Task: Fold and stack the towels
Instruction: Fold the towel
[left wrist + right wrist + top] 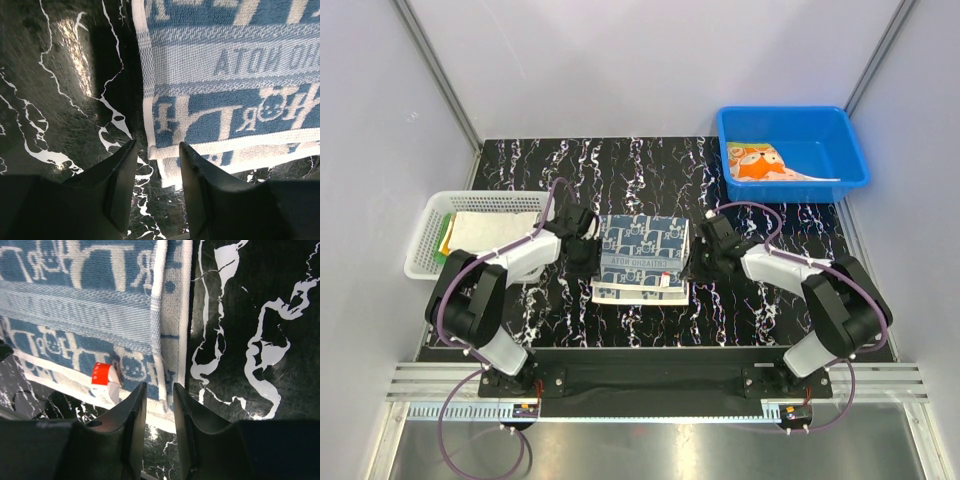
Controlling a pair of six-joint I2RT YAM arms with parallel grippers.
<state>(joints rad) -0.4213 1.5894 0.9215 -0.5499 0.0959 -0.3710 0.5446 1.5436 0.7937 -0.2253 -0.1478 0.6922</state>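
A navy-and-white patterned towel (640, 258) lies folded flat in the middle of the black marbled table. My left gripper (588, 250) stands at its left edge. In the left wrist view the left gripper (157, 145) is open, with the towel's (230, 75) near corner lying just past its fingertips, not pinched. My right gripper (698, 255) is at the towel's right edge. The right wrist view has the right gripper (159, 386) open by a narrow gap over the towel's (75, 305) hem, beside a red-and-white tag (102, 379). A fox-face towel (760, 163) lies in the blue bin.
A white basket (420, 250) at the left holds a white towel (485, 232) over green and yellow ones (444, 240). The blue bin (820, 150) stands at the back right. Grey walls close in the back and sides.
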